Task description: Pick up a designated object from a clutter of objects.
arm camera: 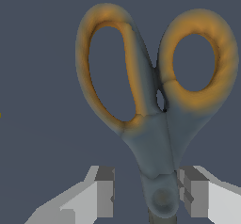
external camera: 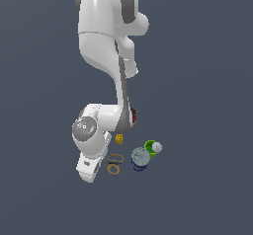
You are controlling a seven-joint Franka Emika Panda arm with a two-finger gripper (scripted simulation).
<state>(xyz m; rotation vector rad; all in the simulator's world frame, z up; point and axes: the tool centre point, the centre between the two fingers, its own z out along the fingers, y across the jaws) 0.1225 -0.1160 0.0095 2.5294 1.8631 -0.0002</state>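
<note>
The scissors fill the wrist view, with two orange-yellow ring handles and a grey body. My gripper is low over them and open, one finger on each side of the pivot. One finger is at the scissors' edge; the other finger stands a small gap away. In the exterior view the ring handles lie beside the arm's white hand, which hides the fingers and the blades.
A blue can with a silver top stands just to the exterior view's right of the scissors. A green cup is behind it, a yellow cube by the arm, and a red-and-black can partly behind the arm.
</note>
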